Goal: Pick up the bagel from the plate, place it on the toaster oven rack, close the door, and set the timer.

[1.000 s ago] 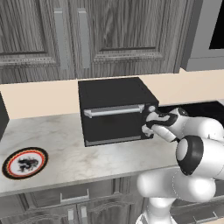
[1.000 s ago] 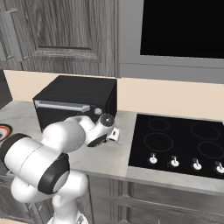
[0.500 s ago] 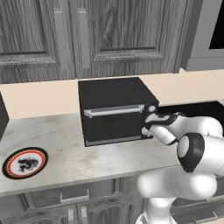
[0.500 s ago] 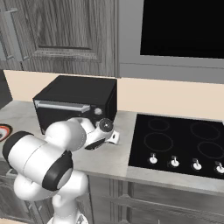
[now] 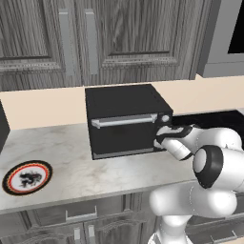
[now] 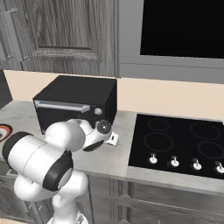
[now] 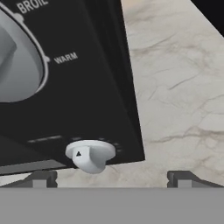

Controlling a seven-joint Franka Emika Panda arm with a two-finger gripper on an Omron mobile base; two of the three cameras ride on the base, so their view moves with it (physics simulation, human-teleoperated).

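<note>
From the left base camera, the pincer (image 5: 159, 137) sits right against the lower right corner of the toaster oven (image 5: 126, 119), low at its front panel. The door (image 5: 121, 133) stretches away from the pincer across the oven front, shut, with its silver handle (image 5: 124, 121) running level just above and beside the pincer. A small round knob (image 5: 165, 118) sits just above the pincer on the oven's right edge. The plate (image 5: 27, 177) lies well away from the pincer, far along the counter (image 5: 95, 171) past the oven (I can make out no bagel on it).

From the right base camera, the pincer (image 6: 113, 139) points at the oven's near lower corner, with the hob (image 6: 179, 146) on its other side. The oven's knob (image 6: 98, 111) is above and just beyond it. A sliver of the plate (image 6: 3, 131) shows well beyond the oven, at the picture's edge.

From the hand camera, the two fingertips (image 7: 41, 178) stand wide apart with nothing between them. Between and just ahead of them is a white timer knob (image 7: 90, 155) at the bottom of the black oven panel; a bigger grey dial (image 7: 17, 65) sits further ahead, marked WARM. Marbled counter (image 7: 179, 87) spreads beside the oven.
</note>
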